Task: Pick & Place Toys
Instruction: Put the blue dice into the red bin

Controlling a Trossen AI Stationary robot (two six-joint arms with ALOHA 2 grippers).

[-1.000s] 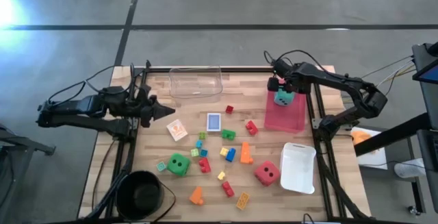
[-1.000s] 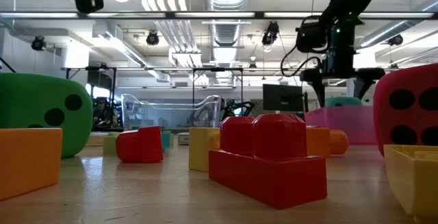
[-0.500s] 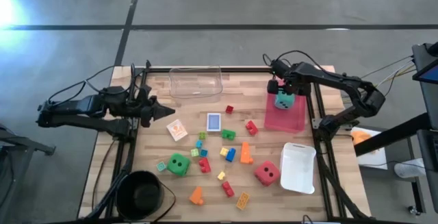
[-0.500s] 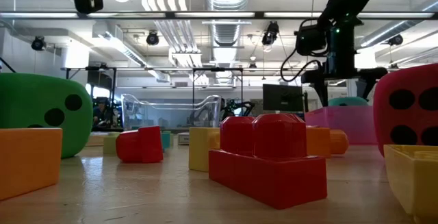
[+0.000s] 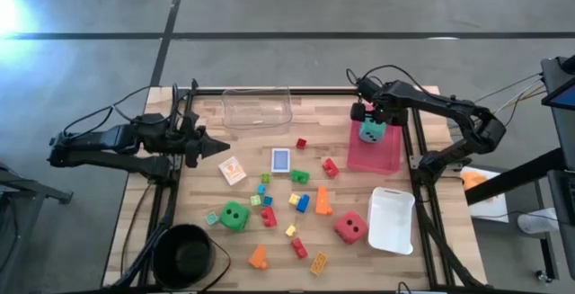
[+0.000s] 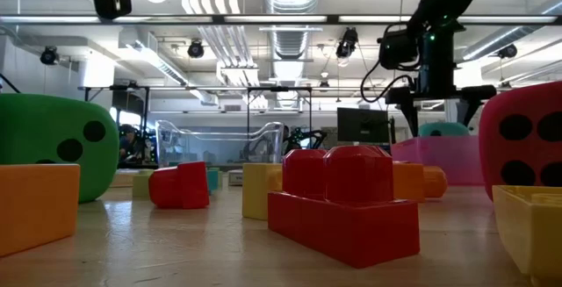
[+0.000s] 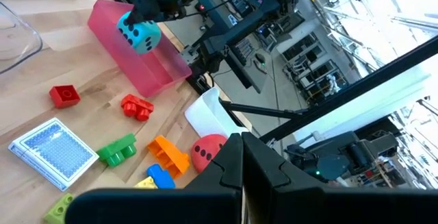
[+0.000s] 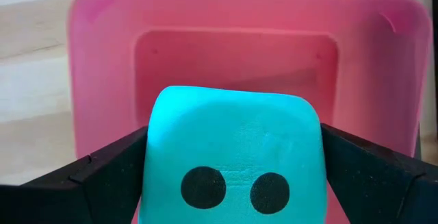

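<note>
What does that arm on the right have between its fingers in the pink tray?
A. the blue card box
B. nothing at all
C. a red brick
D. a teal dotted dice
D: the right gripper has its fingers on either side of the teal dice, which sits in the pink tray; the wrist view shows the dice's black dots between the two dark fingers.

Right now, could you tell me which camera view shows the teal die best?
The right wrist view: the teal die fills it, between the right gripper's open fingers in the pink tray. The high view shows it small, the left wrist view far off, and the low view only its top.
</note>
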